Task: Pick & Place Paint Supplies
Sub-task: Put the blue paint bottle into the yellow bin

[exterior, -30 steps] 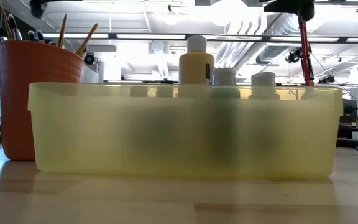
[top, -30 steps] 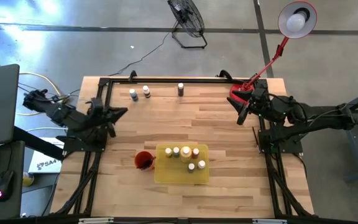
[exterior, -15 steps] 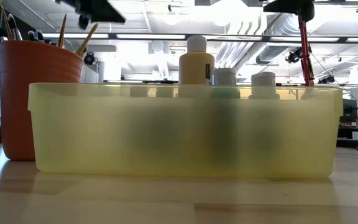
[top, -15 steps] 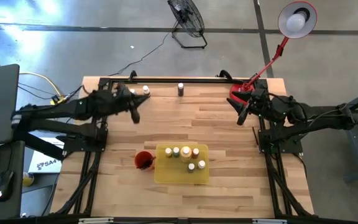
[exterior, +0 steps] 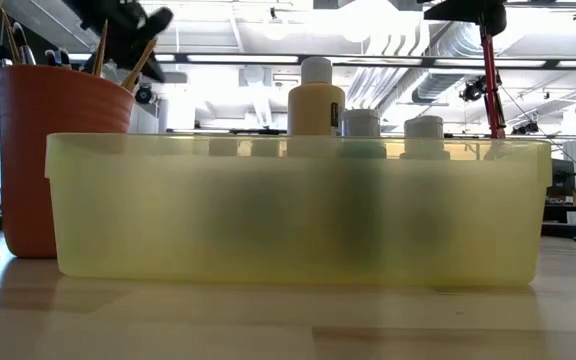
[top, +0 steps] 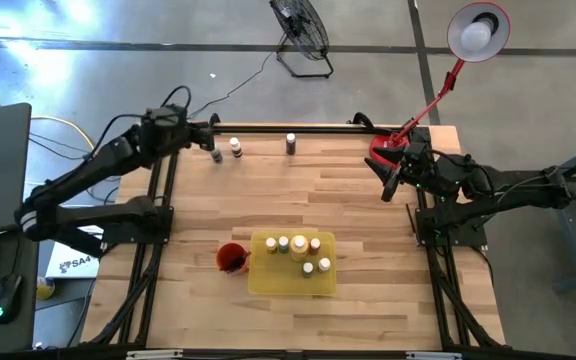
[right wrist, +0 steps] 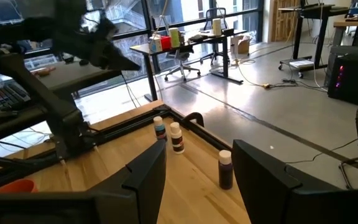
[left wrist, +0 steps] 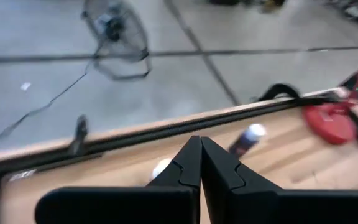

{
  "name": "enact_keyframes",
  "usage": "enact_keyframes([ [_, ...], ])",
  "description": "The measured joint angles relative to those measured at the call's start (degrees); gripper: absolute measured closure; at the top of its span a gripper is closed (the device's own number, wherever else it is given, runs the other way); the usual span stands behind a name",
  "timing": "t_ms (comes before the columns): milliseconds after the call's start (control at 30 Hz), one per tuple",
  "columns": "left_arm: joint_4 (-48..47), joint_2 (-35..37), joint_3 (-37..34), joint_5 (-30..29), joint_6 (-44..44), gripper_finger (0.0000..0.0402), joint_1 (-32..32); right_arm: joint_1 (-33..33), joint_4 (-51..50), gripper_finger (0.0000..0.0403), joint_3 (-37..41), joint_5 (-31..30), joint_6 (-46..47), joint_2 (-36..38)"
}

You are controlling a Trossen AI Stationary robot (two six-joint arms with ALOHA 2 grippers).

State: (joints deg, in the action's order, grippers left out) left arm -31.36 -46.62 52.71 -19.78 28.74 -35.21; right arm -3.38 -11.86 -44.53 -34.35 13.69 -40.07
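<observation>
Six bottles point(top: 299, 246) stood in the yellow tray point(top: 268, 281), brushes point(exterior: 118, 55) in the red cup point(top: 230, 257), three bottles point(top: 290, 144) at the counter's point(top: 368, 200) far edge, left hand point(top: 214, 152) pinched together above them, right hand point(top: 388, 186) apart, waiting.

From table height, the translucent yellow plastic tray point(exterior: 298, 210) hides the bodies of the small pale-capped paint bottles point(exterior: 360, 122) inside it; only caps and blurred dark shapes show through its wall. The red-orange cup point(exterior: 53, 150) stands near the left edge, and its thin brushes point(exterior: 101, 48) run out of the top. In the left wrist view, a small bottle point(left wrist: 161, 167) is partly hidden behind the closed dark fingers point(left wrist: 188, 168), and another bottle point(left wrist: 246, 139) is blurred.
</observation>
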Motion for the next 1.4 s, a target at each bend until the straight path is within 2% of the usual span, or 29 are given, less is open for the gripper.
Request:
enact_keyframes([
  [100,-2.75,-2.6,0.02,5.35,0.59,0.0401,-5.52,0.0,-0.02,0.0229,0.0,-0.02,0.0,0.0],
  [233,-4.95,-6.72,0.02,17.66,1.42,0.0401,-13.02,0.0,-0.02,0.0229,0.0,-0.01,0.0,0.0],
  [300,-5.24,-8.7,0.02,21.94,0.05,0.0401,-16.15,0.0,-0.04,0.0229,0.0,0.01,0.0,0.0],
  [500,-7.05,-13.21,1.6,29.32,-5.66,0.038,-22.46,0.0,-0.06,0.0229,0.0,0.01,0.0,0.0],
  [700,-9.25,-17.2,7.6,28.43,-12.55,0.0317,-22.91,0.0,-0.94,0.0229,0.0,0.03,0.0,0.0],
  [900,-15.37,-22.66,13.6,20.79,-15.61,0.0251,-22.92,0.0,-1.62,0.0229,0.0,0.03,0.15,-0.01],
  [967,-18.64,-24.88,15.1,20.42,-16.65,0.0238,-22.92,0.0,-1.66,0.0229,0.0,0.03,0.15,-0.02],
  [1067,-22.14,-27.82,15.98,20.97,-17.5,0.0228,-22.89,0.0,-1.68,0.0229,0.0,0.05,0.15,0.0],
  [1267,-25.02,-31.99,15.98,26.3,-18.47,0.0226,-22.89,0.01,-1.7,0.0229,0.0,0.04,0.15,0.0],
  [1400,-25.44,-33.62,15.98,26.37,-18.47,0.0226,-22.89,0.0,-1.7,0.0229,0.0,0.05,0.17,0.0],
])
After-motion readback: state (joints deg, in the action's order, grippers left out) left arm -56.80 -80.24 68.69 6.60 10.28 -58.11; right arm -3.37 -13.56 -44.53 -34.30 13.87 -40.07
